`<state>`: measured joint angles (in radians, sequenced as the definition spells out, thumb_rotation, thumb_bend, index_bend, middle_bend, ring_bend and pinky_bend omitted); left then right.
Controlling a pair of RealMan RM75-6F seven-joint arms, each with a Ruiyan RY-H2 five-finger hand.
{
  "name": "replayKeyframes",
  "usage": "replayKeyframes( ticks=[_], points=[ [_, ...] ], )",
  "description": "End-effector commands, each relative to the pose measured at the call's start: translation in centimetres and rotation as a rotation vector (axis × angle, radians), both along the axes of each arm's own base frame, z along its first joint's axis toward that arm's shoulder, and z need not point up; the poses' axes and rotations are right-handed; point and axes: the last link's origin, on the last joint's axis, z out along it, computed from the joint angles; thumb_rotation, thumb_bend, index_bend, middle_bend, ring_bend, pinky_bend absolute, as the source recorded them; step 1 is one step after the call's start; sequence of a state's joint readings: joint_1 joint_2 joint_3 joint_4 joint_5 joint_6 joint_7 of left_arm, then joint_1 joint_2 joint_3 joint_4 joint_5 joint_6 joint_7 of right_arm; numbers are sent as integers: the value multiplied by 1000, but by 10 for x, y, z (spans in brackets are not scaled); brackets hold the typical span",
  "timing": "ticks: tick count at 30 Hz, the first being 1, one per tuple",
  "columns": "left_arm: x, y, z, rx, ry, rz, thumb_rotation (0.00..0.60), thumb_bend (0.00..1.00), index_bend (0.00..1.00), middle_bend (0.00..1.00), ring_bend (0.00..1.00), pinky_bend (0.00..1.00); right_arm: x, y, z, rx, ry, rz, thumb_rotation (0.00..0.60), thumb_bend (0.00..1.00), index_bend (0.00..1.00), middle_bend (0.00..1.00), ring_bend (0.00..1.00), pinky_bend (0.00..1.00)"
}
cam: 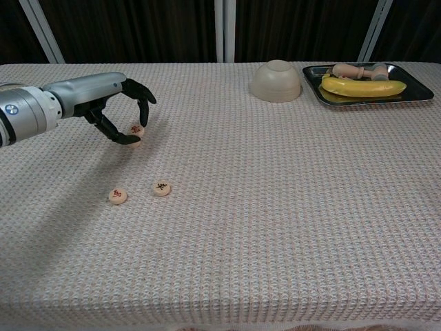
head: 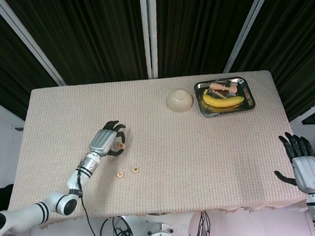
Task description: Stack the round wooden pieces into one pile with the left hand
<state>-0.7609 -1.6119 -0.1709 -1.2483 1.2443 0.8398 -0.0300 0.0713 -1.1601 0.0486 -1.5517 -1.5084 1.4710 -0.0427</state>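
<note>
— So, how many round wooden pieces with red markings do you count?

— Two, out of four pieces in all. Two round wooden pieces lie flat on the beige woven tablecloth [cam: 275, 207], side by side near the front left: one [cam: 118, 196] further left, the other [cam: 162, 188] just beside it, apart and not stacked. The third round wooden piece [cam: 136, 129] is pinched in the left hand [cam: 114, 103], between the thumb and a fingertip, further back than those two, with the fourth just below it.

— Is that held piece off the table?

— It looks raised in the chest view, the hand's shadow falling on the cloth below, though I cannot tell how high.

— And the right hand?

— The right hand [head: 304, 160] shows only in the head view, at the table's right edge, its black fingers spread and holding nothing.

— What else is on the table?

— One cream-coloured bowl [cam: 275, 81] turned upside down at the back, and beside it one rectangular metal tray [cam: 413, 98] holding one yellow banana [cam: 362, 87] plus some small wooden items behind it, too small to count surely.
</note>
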Motion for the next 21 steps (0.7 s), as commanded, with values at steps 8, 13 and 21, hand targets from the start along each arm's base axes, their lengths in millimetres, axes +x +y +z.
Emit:
replayKeyframes(
  ticks=[8, 13, 21],
  points=[
    [-8, 4, -5, 4, 19, 9, 600, 284, 554, 158, 0, 0, -2, -1, 0, -8, 7, -14, 600, 84, 0, 0, 0, 0],
    [-9, 6, -5, 5, 14, 14, 600, 284, 552, 158, 0, 0, -2, -2, 0, -7, 6, -10, 600, 84, 0, 0, 0, 0],
    [-9, 7, -5, 8, 17, 16, 600, 284, 550, 158, 0, 0, -3, 0, 1, -6, 6, -14, 600, 84, 0, 0, 0, 0]
  ],
)
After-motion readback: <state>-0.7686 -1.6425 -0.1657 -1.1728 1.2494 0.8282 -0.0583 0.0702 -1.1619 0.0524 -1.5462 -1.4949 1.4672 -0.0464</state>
